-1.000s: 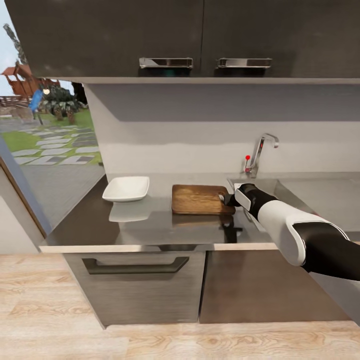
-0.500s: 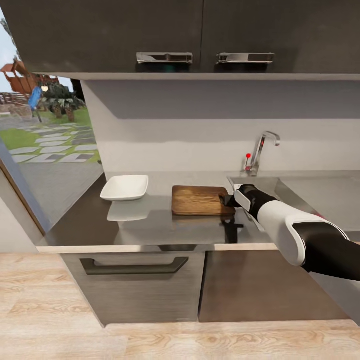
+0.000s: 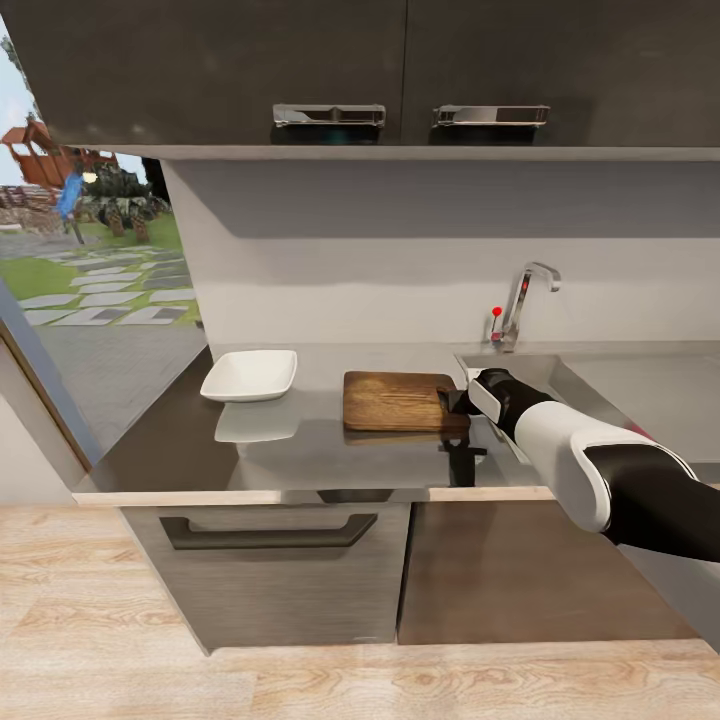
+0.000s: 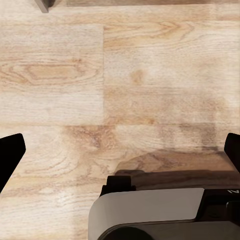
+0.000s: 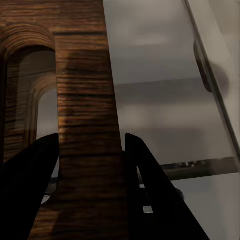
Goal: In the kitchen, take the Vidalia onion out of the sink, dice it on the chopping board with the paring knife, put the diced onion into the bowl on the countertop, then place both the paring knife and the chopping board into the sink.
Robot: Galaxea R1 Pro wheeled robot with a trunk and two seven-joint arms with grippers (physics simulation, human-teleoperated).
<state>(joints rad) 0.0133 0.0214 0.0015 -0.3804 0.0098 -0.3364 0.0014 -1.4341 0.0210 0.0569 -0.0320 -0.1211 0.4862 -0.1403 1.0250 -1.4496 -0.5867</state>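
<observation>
Head view: the chopping board (image 3: 396,400) is held just above the countertop (image 3: 300,455), and all positions below are given relative to it. The right gripper (image 3: 450,401) is at the board's sink-side short edge, with the white-and-black right arm (image 3: 590,470) reaching in from the sink side. Right wrist view: the 2 dark fingers (image 5: 35,185) straddle the wooden strip of the chopping board (image 5: 85,115) beside its slot hole, one finger on each side and pressed against the wood, so the gripper is closed on the board at a narrow opening. The bowl (image 3: 250,376) sits on the countertop on the far side of the board from the gripper, well apart from it. The sink (image 3: 520,372) lies just beyond the gripped end, with the chrome tap (image 3: 525,295) and its red knob behind it. Left wrist view: the left gripper (image 4: 120,150) hangs over the wood floor (image 4: 120,75), fingertips spread wide and holding nothing.
</observation>
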